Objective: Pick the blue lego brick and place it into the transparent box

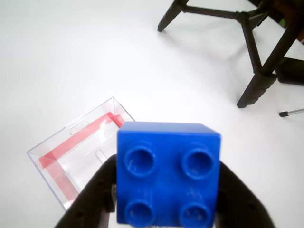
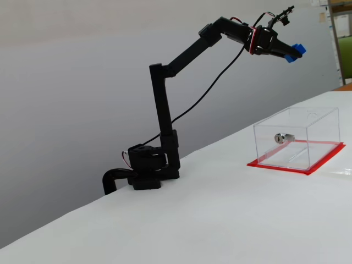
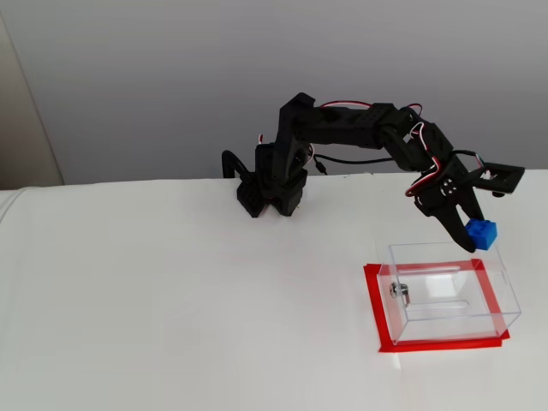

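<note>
High above the white table (image 2: 181, 220), my gripper (image 3: 473, 237) pinches the blue lego brick (image 3: 481, 232).
Jaws clamp its sides; I see the transparent box (image 3: 445, 295) below, a silver cylinder (image 3: 399, 292) inside.

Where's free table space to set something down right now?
Most of the white table is bare: the whole stretch left of the transparent box and in front of the arm base. Only the box corner is crowded; a small metal cylinder sits against its wall. The gripper holds the blue lego brick in the air above the box.
</note>
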Action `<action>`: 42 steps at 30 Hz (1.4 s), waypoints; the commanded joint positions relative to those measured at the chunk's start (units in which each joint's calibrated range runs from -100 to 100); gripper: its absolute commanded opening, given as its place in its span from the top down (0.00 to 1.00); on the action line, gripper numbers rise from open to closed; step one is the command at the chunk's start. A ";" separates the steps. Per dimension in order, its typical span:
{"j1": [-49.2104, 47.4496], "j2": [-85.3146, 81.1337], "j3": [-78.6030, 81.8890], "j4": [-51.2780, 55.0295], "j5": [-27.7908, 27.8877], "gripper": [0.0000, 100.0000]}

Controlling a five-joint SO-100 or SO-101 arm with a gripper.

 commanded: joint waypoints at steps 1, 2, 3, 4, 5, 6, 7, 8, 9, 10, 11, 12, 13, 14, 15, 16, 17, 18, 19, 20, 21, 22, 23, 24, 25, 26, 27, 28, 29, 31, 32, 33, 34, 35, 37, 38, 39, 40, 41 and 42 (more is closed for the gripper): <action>-0.45 -2.38 -0.15 5.31 -0.58 0.92; -0.45 -2.29 -0.06 6.26 -0.58 0.92; -0.45 -2.21 -0.06 7.05 -0.58 0.92; -0.45 -2.21 0.21 7.57 -0.58 0.92; -0.53 -2.12 1.20 7.57 -0.64 0.92; -0.60 -2.04 2.38 7.31 -0.64 0.92; -1.12 -1.95 3.56 7.13 -0.64 0.92; -1.56 -1.78 4.55 7.05 -0.48 0.92; -1.78 -1.78 5.09 7.05 -0.43 0.92; -1.93 -1.53 5.45 7.05 -0.48 0.92; -1.93 -1.19 5.82 7.05 -0.64 0.92; -2.01 -0.76 5.91 7.05 -0.64 0.92; -2.08 -0.25 5.91 7.05 -0.64 0.92; -2.15 0.25 5.82 7.05 -0.64 0.92; -2.38 0.85 5.54 7.05 -0.64 0.92; -2.75 1.27 5.36 6.96 -0.64 0.92; -2.89 1.70 5.27 6.96 -0.64 0.92; -3.12 2.12 5.18 6.96 -0.64 0.92; -3.26 2.55 5.18 6.96 -0.64 0.92; -3.26 2.88 5.18 6.96 -0.64 0.92; -3.34 3.22 5.18 6.96 -0.69 0.92; -3.49 3.48 5.18 6.96 -0.69 0.92; -3.85 3.56 5.18 6.87 -0.69 0.92; -4.00 3.65 5.09 6.87 -0.69 0.92; -4.15 3.73 5.18 6.44 -0.69 0.91; -4.30 3.73 5.54 5.74 -0.69 0.91; -4.30 3.73 5.82 5.13 -0.74 0.91; -4.37 3.73 5.82 4.61 -0.74 0.91; -4.37 3.73 5.91 4.52 -0.74 0.91; -4.37 3.82 5.91 4.52 -0.74 0.88; -4.37 3.82 5.91 4.52 -0.74 0.86; -4.30 3.82 5.91 4.52 -0.74 0.83; -4.30 3.82 5.91 4.52 -0.74 0.78; -4.30 3.82 6.00 4.52 -0.74 0.77; -4.30 3.82 6.00 4.52 -0.74 0.74; -4.30 3.82 6.00 4.52 -0.74 0.75; -4.30 3.82 6.00 4.52 -0.74 0.75; -4.30 3.82 6.00 4.52 -0.74 0.75; -4.30 3.82 6.00 4.52 -0.74 0.75; -4.30 3.82 6.00 4.52 -0.74 0.75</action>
